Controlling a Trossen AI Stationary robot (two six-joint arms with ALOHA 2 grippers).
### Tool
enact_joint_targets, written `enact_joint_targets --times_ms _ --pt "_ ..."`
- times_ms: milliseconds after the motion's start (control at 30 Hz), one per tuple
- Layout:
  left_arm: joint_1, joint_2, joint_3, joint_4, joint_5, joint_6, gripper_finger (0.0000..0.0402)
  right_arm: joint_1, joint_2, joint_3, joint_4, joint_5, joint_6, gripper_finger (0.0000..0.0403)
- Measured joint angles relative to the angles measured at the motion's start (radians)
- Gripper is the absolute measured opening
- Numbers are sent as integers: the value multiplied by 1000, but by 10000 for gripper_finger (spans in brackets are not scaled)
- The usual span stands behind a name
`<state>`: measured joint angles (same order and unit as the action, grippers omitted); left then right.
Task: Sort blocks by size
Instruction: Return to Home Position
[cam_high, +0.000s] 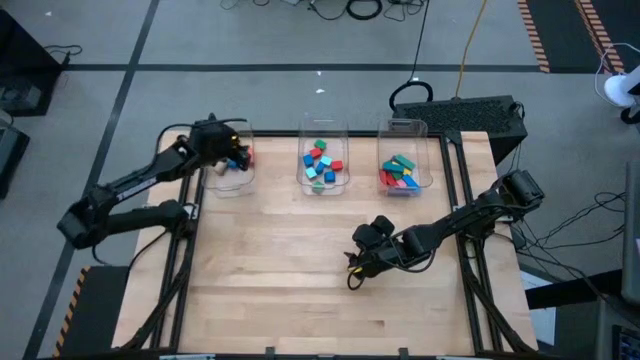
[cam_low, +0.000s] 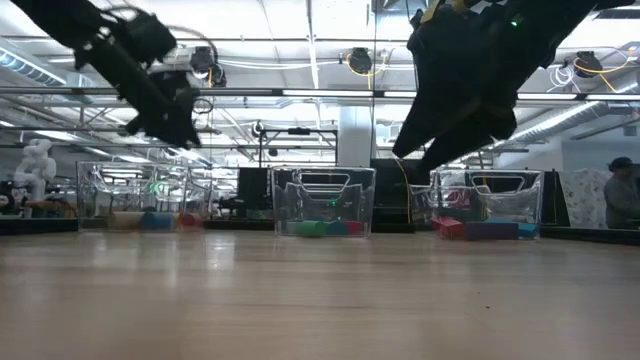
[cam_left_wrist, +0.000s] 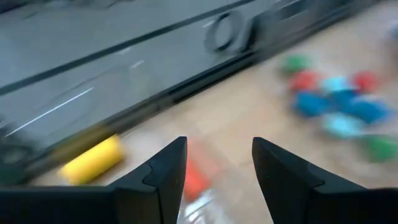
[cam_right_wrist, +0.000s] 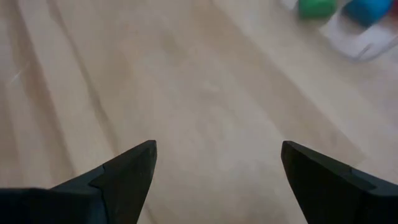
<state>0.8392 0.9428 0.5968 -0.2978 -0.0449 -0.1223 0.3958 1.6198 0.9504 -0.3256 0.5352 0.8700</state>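
Blocks lie gathered in three clear bins ranged along the table's 12 o'clock edge in the high view: the left bin at 11 o'clock, the middle bin at 12 o'clock, the right bin at 1 o'clock. No block shows on the bare wooden table, so the sorting appears complete, and the step in hand is judged to be the retreat of both arms to rest. The left gripper hangs over the left bin, its two fingers parted with nothing between them. Below it, in its wrist view, a yellow cylinder and a red piece lie in the bin; finer detail cannot be told. The right gripper hovers above open tabletop just toward 3 o'clock of the table's centre, fingers spread wide and empty, well apart from every bin. For a clean retreat, the left arm should probably keep its fingers above the bin's rim, as they are now, and swing toward 9 o'clock. A sideways pull begun too low could catch the thin wall and shift the bin. The right arm has a free path toward 4 o'clock.
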Motion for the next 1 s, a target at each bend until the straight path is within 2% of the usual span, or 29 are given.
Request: enact_joint_targets --times_ms 133,267,400,467,600,800,900,1000 --pt "-53 -90 0 36 149 -14 185 -1 -20 0 0 86 -49 329" --pt "-115 -117 1 128 273 -103 185 -16 -47 0 10 144 -144 329" --pt "-188 -108 2 224 299 -101 185 -54 -63 0 14 168 -202 324" --pt "-236 -105 2 275 299 -68 183 -73 -63 0 24 170 -239 309" --pt "-336 -106 2 390 300 9 157 -112 -63 0 124 140 -372 246" --pt "-472 -106 2 486 300 115 76 -187 -77 0 381 -78 -636 109" --pt "-527 -106 2 509 298 138 31 -227 -100 0 439 -174 -729 42" --pt "-570 -107 2 507 295 140 6 -267 -143 0 454 -224 -790 8"
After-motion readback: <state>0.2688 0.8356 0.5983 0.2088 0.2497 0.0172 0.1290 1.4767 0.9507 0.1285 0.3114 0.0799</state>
